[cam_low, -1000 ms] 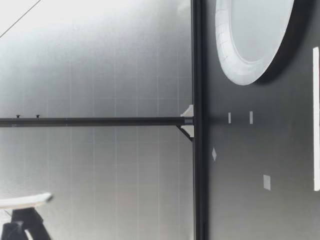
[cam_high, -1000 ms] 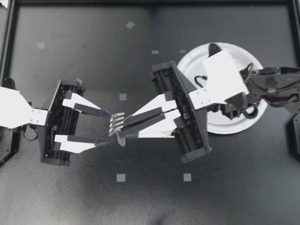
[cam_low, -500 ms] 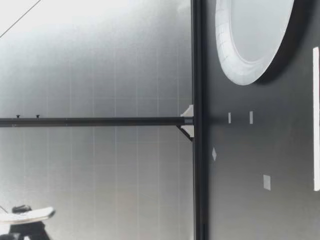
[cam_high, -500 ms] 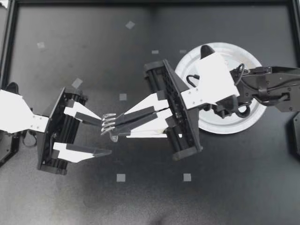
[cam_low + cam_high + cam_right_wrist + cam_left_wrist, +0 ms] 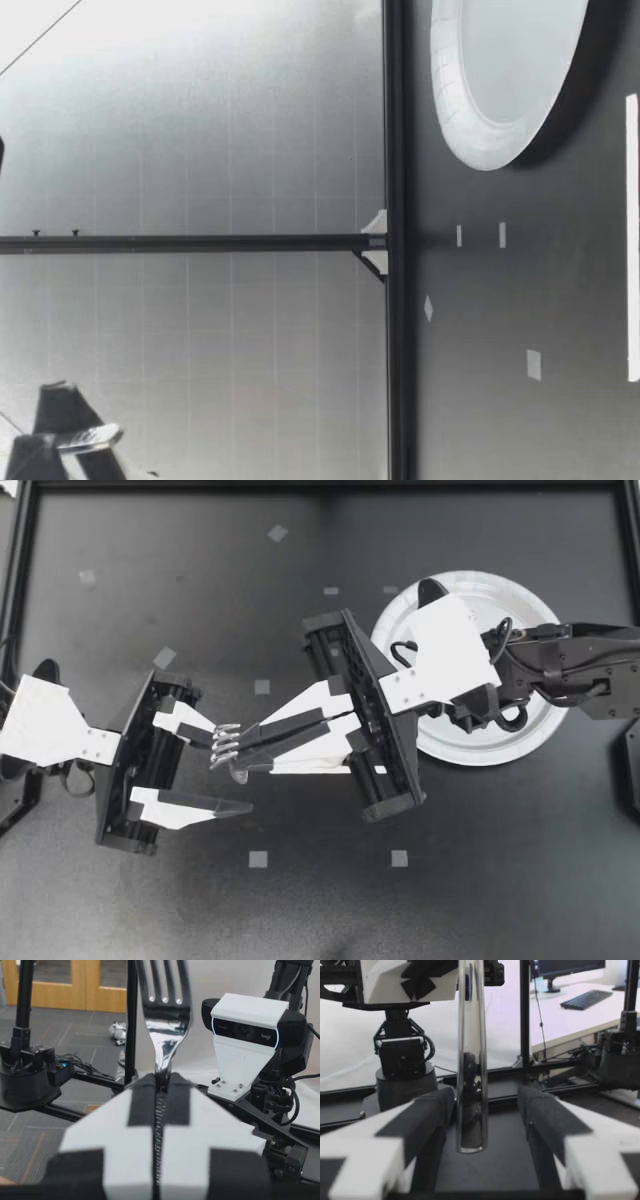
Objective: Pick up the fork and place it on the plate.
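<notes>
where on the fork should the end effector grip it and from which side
At the narrow neck under the tines, pinched across its two thin edges, coming in from the side. The fork hangs upright, handle down, and my right end effector is shut on it just there.

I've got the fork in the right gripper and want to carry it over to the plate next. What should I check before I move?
1. Right gripper shut on the fork: ok, both fingers clamp the neck below the tines.
2. Left gripper off the fork: ok, it is open, with a gap on each side of the handle.
3. Left gripper out of the fork's path: not ok, the handle end sits inside it.
4. Plate free to take the fork: ok, it is bare wherever it shows.
5. Fork's height over the table: ok, it is well above it.
</notes>
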Controlling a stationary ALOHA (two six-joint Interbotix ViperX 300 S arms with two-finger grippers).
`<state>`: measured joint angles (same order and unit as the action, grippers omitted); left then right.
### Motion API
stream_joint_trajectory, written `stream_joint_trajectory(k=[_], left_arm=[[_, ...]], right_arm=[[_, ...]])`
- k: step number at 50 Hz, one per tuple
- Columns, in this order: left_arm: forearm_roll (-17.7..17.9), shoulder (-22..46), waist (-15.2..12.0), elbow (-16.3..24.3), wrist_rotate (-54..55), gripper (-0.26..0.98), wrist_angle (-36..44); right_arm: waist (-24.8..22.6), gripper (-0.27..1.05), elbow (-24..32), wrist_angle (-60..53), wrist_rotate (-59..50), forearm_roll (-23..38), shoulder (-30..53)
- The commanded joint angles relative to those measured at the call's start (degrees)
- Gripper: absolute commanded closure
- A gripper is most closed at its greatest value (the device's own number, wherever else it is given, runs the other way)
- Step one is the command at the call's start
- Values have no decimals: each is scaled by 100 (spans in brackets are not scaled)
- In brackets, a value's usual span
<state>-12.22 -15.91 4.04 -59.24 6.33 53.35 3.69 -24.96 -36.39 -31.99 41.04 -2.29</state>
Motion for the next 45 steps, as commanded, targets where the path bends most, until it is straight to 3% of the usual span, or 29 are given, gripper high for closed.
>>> stream_joint_trajectory(k=[1, 11, 27, 36, 40, 45], left_arm=[[0, -132, 18, 35, 9, 19, 53], [0, -149, 18, 26, 35, 26, -9], [53, -149, 18, 35, 18, 71, -185], [97, -158, 18, 70, 35, 73, -343], [114, -176, 18, 70, 44, 73, -360], [114, -220, 18, 44, 105, 73, -360]], right_arm=[[35, 89, 123, -62, 9, -26, -193], [35, 89, 123, -62, 9, -18, -211], [35, 89, 123, -62, 9, -18, -211], [35, 87, 132, -70, -18, -26, -176], [35, 79, 97, -132, -9, -18, -158], [35, 55, 70, -290, 0, -18, -158]])
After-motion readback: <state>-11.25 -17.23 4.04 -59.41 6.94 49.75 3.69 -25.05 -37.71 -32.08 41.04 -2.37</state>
